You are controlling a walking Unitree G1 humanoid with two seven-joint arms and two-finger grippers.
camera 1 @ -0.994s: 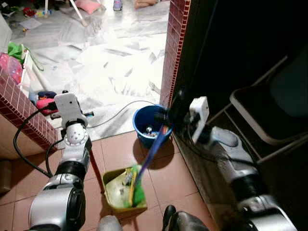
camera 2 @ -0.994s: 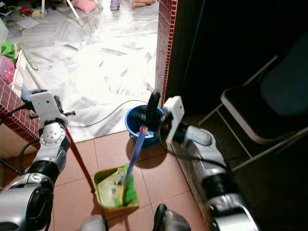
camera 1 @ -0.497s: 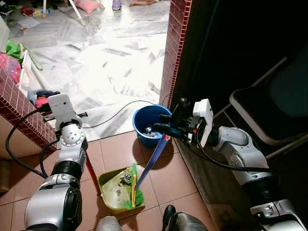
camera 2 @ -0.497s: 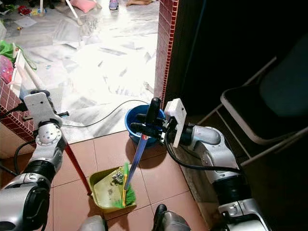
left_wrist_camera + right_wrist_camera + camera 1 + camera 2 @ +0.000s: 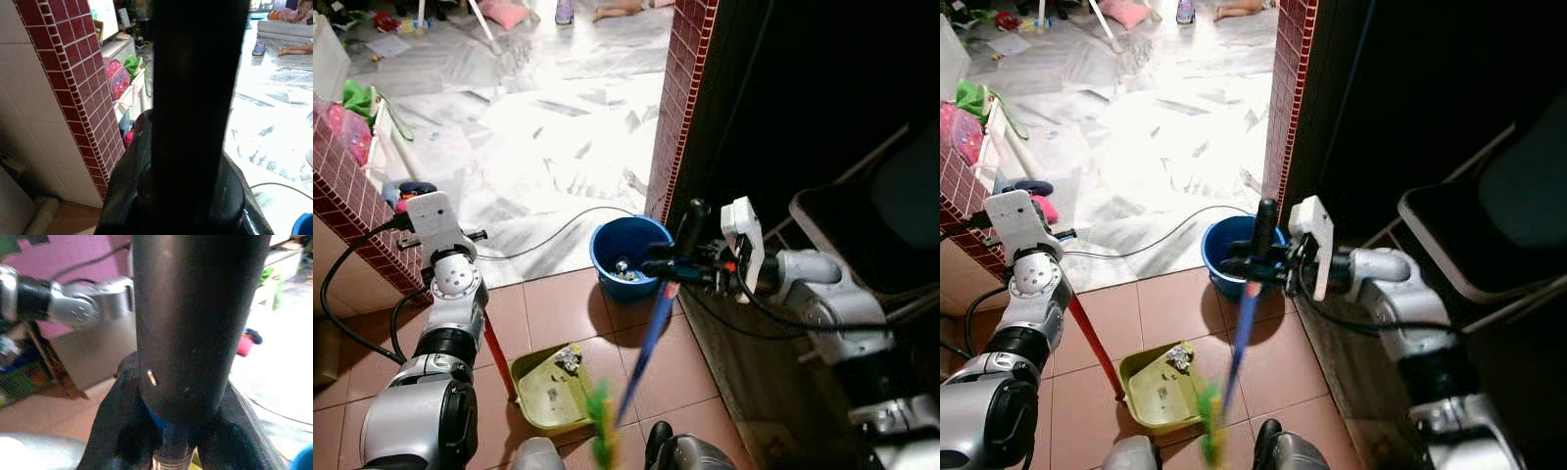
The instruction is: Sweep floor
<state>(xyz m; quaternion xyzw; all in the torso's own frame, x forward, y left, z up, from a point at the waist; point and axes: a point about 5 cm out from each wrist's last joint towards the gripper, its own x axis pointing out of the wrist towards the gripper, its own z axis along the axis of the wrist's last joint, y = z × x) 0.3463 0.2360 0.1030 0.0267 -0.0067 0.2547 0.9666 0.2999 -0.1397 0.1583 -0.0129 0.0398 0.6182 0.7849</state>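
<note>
The right claw (image 5: 671,266), clamped on the blue broom (image 5: 646,343) at frame centre, has swung its green bristles out of the yellow dustpan (image 5: 548,394) at lower centre, which the left claw (image 5: 1053,235) steadies by its red handle, debris apparently collected.

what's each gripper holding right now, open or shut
Left gripper: shut on the dustpan handle, dustpan on the floor.
Right gripper: shut on the broom near its black top, bristles by the dustpan.
</note>
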